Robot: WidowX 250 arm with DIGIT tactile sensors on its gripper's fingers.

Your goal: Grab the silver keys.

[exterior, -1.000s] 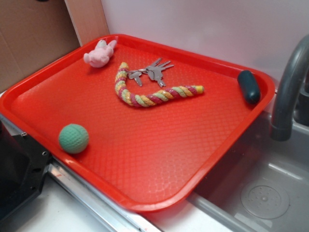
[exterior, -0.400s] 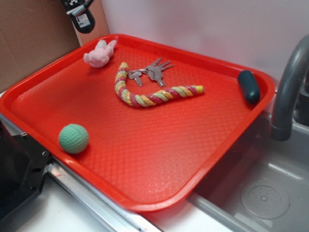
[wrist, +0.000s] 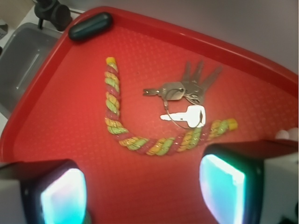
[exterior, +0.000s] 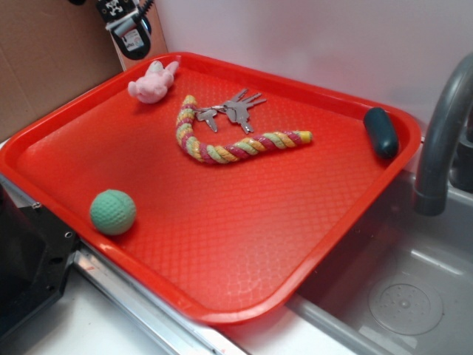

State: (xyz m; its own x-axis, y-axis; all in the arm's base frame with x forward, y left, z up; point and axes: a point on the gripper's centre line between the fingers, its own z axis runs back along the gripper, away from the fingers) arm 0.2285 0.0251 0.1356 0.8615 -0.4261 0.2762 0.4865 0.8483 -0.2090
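Observation:
The silver keys (exterior: 231, 111) lie fanned out on a ring at the back of the red tray (exterior: 222, 244), inside the bend of a striped rope toy (exterior: 222, 150). In the wrist view the silver keys (wrist: 183, 95) sit above the rope toy (wrist: 140, 142). My gripper (exterior: 124, 26) hangs high over the tray's far left corner, well apart from the keys. From the wrist camera the gripper (wrist: 142, 193) stands open, nothing between its pale fingertips (wrist: 222, 189).
A pink plush toy (exterior: 151, 83) lies at the tray's back left, a green ball (exterior: 112, 211) at the front left, a dark oblong object (exterior: 381, 132) on the right rim. A grey faucet (exterior: 443, 126) and sink (exterior: 399, 296) stand to the right.
The gripper came into the exterior view at the top left and has dropped a little lower toward the tray. Nothing on the tray has moved.

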